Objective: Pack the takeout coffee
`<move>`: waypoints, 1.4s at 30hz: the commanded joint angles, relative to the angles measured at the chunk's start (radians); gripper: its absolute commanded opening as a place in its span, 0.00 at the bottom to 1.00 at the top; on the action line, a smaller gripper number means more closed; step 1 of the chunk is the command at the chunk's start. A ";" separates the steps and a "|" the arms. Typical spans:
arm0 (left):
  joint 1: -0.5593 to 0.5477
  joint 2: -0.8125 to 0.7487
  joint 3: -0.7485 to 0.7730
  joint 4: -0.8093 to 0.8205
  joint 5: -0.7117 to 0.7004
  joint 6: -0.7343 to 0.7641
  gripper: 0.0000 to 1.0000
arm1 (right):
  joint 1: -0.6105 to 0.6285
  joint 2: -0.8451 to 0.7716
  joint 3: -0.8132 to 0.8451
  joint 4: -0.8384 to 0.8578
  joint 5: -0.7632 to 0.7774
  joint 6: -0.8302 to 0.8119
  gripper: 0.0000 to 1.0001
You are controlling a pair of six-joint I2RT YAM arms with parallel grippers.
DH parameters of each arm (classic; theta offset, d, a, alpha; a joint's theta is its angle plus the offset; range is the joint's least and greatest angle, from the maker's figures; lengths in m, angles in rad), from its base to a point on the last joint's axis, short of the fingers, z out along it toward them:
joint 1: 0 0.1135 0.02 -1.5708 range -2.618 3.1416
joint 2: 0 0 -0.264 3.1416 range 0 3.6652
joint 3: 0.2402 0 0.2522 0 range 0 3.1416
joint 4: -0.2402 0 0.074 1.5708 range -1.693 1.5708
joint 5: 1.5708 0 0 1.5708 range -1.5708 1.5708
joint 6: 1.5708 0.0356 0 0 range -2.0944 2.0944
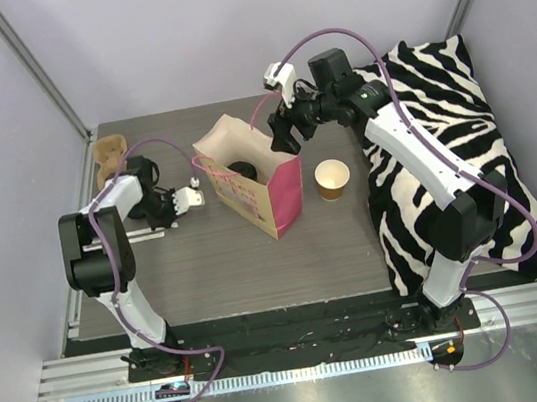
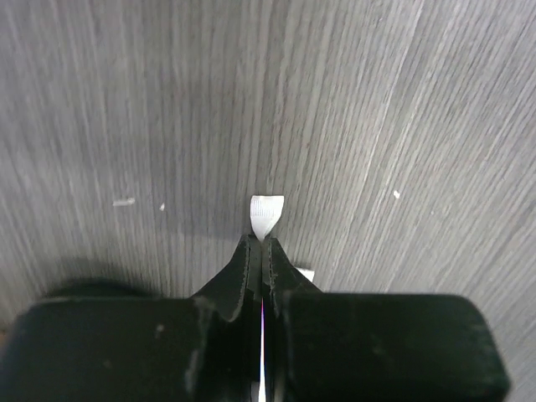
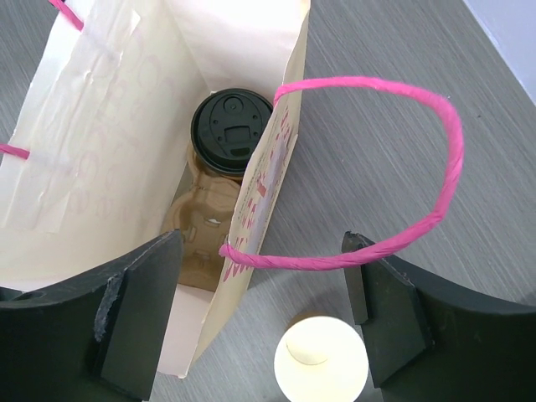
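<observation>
Bag (image 1: 251, 185) stands on the surface (image 1: 217, 259), directly beneath the right tool (image 1: 286, 138). Lidded cup (image 3: 232, 131) sits inside the bag, on a carrier (image 3: 201, 222). Open cup (image 1: 333, 179) stands on the surface just beside the bag, to that tool's near right. Left tool (image 1: 186, 200) sits left of the bag.

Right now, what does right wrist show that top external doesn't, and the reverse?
Only right wrist: the brown pulp carrier under the black-lidded cup inside the paper bag. Only top external: the left gripper, the zebra-print cushion. Both: that bag with its pink handles, the lidless cup beside it, the right gripper open over the bag's edge.
</observation>
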 commanded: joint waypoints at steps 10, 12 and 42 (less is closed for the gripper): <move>-0.015 -0.157 0.552 -0.285 0.062 -0.387 0.00 | -0.003 0.032 0.069 0.057 -0.016 0.046 0.87; -0.015 -0.158 0.720 -0.299 0.098 -0.515 0.00 | -0.006 0.035 0.069 0.065 -0.019 0.063 0.87; -0.303 -0.335 0.633 0.862 -0.272 -2.061 0.00 | -0.008 0.108 0.121 0.082 0.011 0.198 0.71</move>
